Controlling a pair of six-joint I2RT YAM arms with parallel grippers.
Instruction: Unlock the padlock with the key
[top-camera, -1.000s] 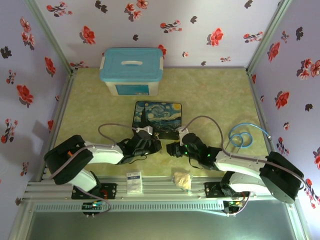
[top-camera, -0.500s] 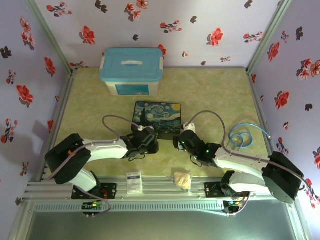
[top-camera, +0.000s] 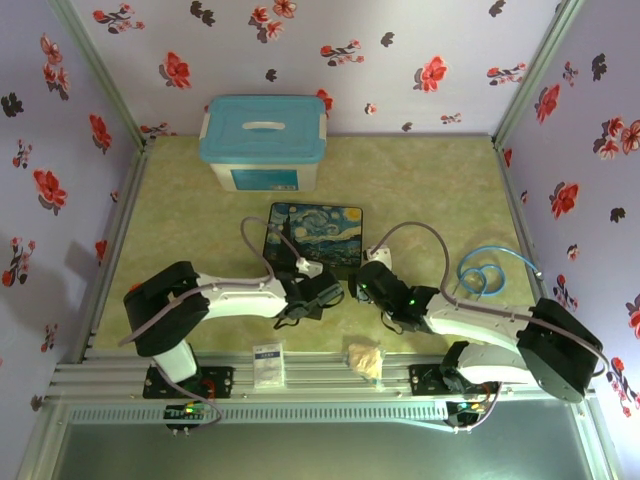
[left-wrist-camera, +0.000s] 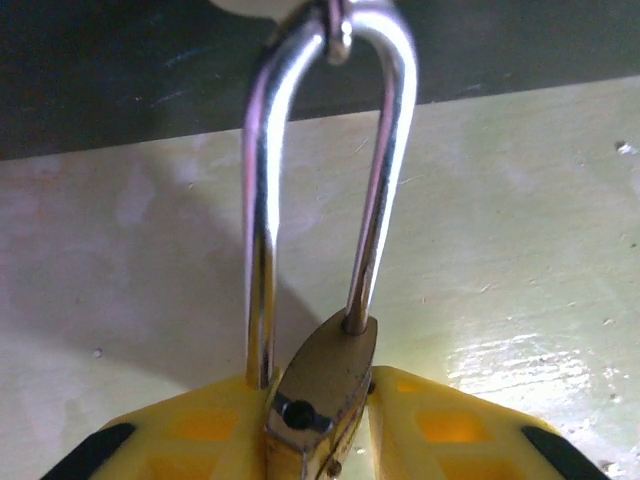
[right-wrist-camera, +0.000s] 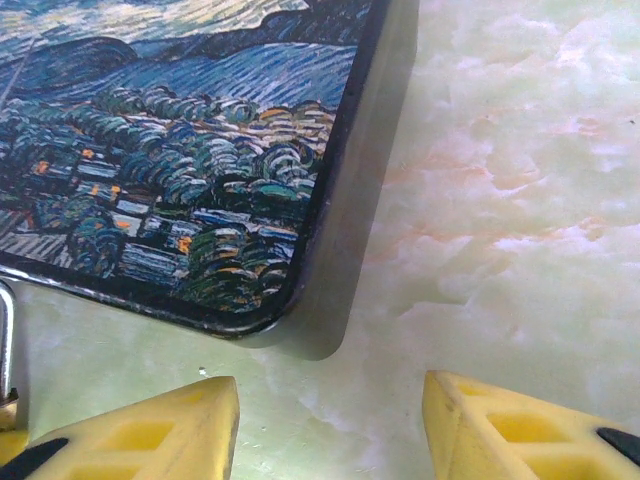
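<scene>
My left gripper (left-wrist-camera: 322, 425) is shut on the brass padlock (left-wrist-camera: 330, 365), its yellow fingers (left-wrist-camera: 180, 430) pinching the body from both sides. The silver shackle (left-wrist-camera: 385, 170) stands up from it. One leg sits in the body; the other runs down beside the body, next to a dark empty hole. A small metal loop hangs at the shackle's top. I cannot make out the key. In the top view the left gripper (top-camera: 327, 291) sits close to my right gripper (top-camera: 354, 287). The right gripper (right-wrist-camera: 330, 420) is open and empty above the table.
The painted Starry Night box (top-camera: 316, 237) lies just beyond both grippers; its corner (right-wrist-camera: 250, 300) is near the right fingers. A blue-lidded tub (top-camera: 263, 140) stands at the back. A blue cable coil (top-camera: 482, 272), a beige wrapper (top-camera: 365, 358) and a white card (top-camera: 267, 365) lie around.
My left gripper has turned with the padlock, staying close to the right gripper. The right gripper shifted slightly forward a second ago, and is still moving slowly.
</scene>
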